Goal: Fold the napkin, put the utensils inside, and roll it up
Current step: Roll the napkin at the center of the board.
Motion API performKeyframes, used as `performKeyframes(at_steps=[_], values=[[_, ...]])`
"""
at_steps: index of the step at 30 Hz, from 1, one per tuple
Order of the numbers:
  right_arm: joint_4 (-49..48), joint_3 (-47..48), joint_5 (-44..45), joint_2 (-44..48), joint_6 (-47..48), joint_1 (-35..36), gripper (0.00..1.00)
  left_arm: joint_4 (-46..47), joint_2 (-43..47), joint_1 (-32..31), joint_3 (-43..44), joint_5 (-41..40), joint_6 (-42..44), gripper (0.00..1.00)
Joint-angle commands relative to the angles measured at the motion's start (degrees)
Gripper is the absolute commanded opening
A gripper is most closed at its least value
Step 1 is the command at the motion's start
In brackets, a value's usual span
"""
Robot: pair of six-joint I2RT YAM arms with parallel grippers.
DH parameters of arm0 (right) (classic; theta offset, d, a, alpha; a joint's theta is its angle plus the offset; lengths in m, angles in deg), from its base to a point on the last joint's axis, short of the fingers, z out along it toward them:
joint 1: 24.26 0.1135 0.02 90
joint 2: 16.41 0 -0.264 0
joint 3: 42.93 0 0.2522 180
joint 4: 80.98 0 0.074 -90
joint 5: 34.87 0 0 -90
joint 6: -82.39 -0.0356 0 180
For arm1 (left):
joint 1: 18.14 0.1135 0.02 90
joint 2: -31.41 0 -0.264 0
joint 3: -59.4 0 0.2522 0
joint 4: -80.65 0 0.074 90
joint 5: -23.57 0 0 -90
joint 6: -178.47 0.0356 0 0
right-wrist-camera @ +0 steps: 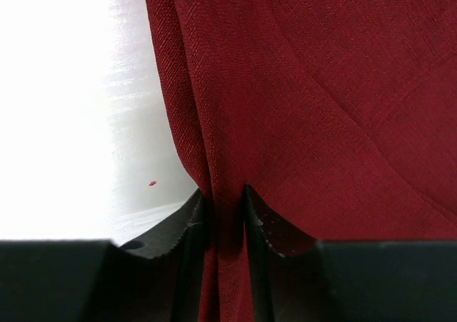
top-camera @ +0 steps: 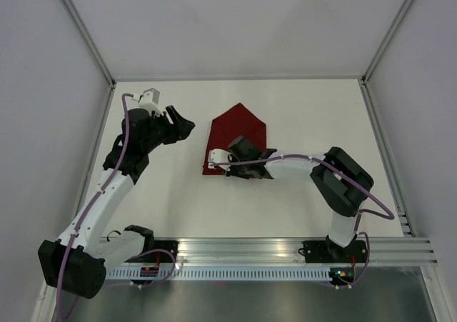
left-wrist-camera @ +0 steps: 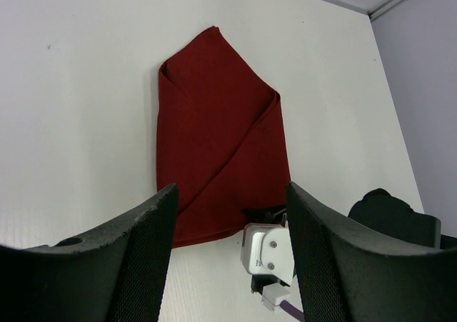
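Grips napkin (top-camera: 237, 140) edge in right gripper (right-wrist-camera: 225, 200), holds left gripper (top-camera: 182, 126) open off aside; needs low lift, even pull to avoid dragging cloth.

White arms (top-camera: 100, 202); black hands (top-camera: 184, 126) (top-camera: 241, 151); purple cables (top-camera: 126, 116)

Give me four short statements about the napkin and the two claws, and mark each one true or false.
1. The napkin lies folded to a point on the table. True.
2. The left claw grips the napkin. False: it is open and apart from the cloth, off to its left.
3. The right claw pinches the napkin near its edge. True.
4. The napkin hangs over the table's rim. False: it lies wholly on the tabletop, away from the rims.
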Motion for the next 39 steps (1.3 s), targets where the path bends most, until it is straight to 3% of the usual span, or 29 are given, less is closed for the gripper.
performKeyframes(at_steps=[1, 6, 11, 20, 27, 34, 39], values=[[9.1, 1.3, -3.2, -4.1, 0.6, -0.9, 0.30, 2.2, -0.1, -0.2, -0.7, 1.7, 2.1, 0.66], [15.9, 5.8, -9.5, -6.6, 1.0, -2.9, 0.20, 3.1, 0.4, -1.3, -1.6, 1.4, 2.3, 0.66], [24.7, 10.1, -15.9, -9.6, 2.6, -6.7, 0.16, 4.8, 1.5, -3.6, -3.3, -0.4, 3.0, 0.65], [39.2, 19.4, -26.6, -15.3, 6.8, -11.9, 0.11, 7.6, 3.3, -13.3, -6.7, -9.4, 6.8, 0.62], [49.0, 26.9, -30.6, -20.3, 9.7, -15.4, 0.10, 11.8, 7.5, -16.3, -12.2, -10.5, 9.8, 0.58], [52.6, 29.9, -31.7, -24.5, 11.3, -17.9, 0.09, 15.9, 8.9, -22.6, -16.9, -13.8, 16.1, 0.57], [53.9, 31.4, -31.7, -25.9, 11.6, -18.8, 0.09, 20.7, 6.1, -29.1, -18.9, -17.5, 22.6, 0.63]])
